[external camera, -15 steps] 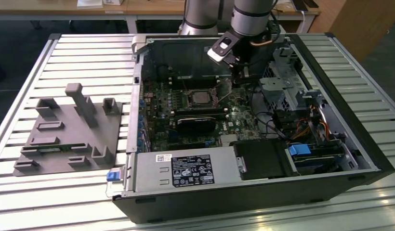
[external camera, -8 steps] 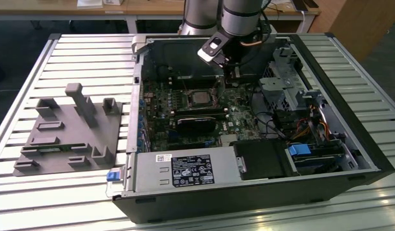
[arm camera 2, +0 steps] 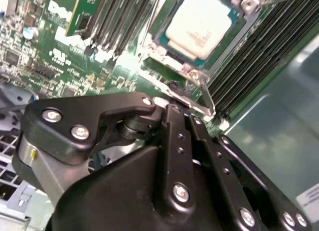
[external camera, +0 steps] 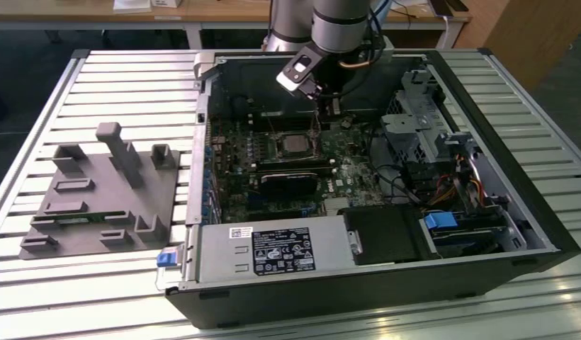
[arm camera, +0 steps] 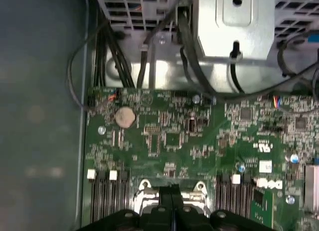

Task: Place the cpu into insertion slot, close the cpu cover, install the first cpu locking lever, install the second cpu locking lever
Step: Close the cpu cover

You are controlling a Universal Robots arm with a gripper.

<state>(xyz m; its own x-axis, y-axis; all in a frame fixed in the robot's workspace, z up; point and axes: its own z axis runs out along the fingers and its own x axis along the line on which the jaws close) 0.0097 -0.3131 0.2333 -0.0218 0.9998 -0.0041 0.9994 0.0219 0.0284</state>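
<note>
The cpu (arm camera 2: pixel 198 26) is a silver-grey square lying flat in the insertion slot (arm camera 2: pixel 160 41), in the middle of the green board; the exterior view shows the cpu (external camera: pixel 292 144) just ahead of my arm. The metal cpu cover (arm camera 2: pixel 169 59) frames it; I cannot tell whether the cover is pressed down. A thin wire locking lever (arm camera 2: pixel 206 94) slants past the socket's edge. My gripper (arm camera 2: pixel 180 111) hovers at that edge with its black fingers (arm camera: pixel 168 193) pressed together and nothing visible between them. From outside, the gripper (external camera: pixel 330 106) hangs over the socket's far side.
The open computer case (external camera: pixel 531 234) lies on a slatted table (external camera: pixel 130 71). A black heatsink block (external camera: pixel 290 185) sits near the socket, with long memory slots (arm camera 2: pixel 259 52) beside it. Drive cages and cables (external camera: pixel 432 142) fill the exterior view's right. A grey fixture tray (external camera: pixel 101 191) lies on its left.
</note>
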